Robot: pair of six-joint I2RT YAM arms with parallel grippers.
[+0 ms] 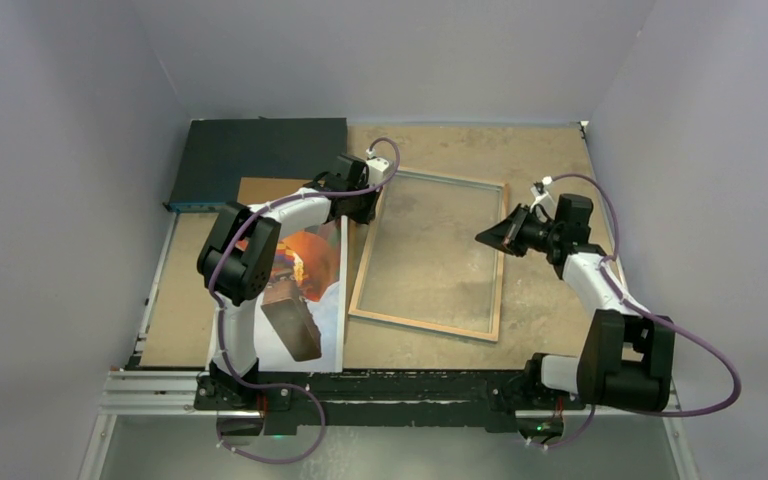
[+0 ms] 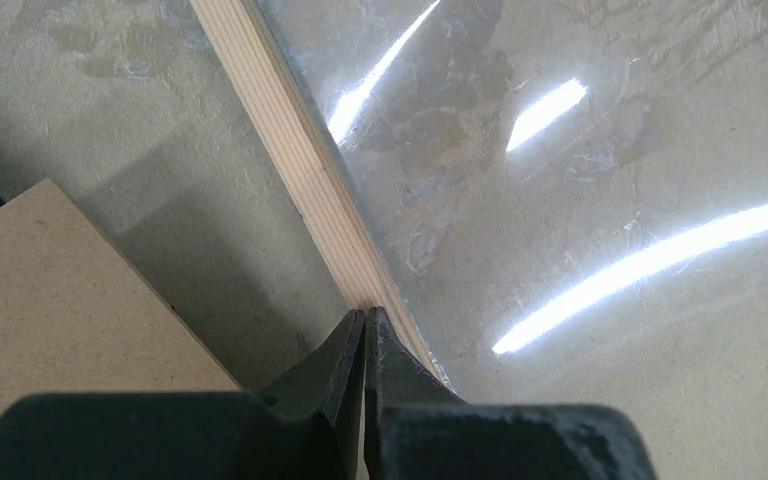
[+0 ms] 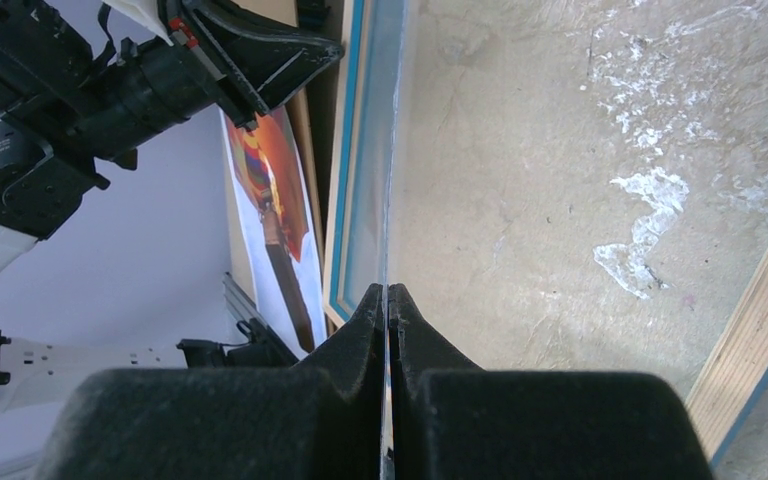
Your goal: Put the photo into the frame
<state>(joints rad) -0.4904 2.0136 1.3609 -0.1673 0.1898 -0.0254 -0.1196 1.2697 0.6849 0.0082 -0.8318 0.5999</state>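
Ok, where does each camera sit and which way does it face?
Top external: above and behind the bases, looking down on the table; both arms show, flanking the frame.
Left wrist: looks down past the shut left end effector at the frame's wooden rim.
Right wrist: faces sideways across the frame past the shut right end effector toward the left arm.
Shared: top and right wrist both show the photo.

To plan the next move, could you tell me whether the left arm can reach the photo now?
Probably yes: the photo lies flat and uncovered beside the frame, close to the shut left gripper.
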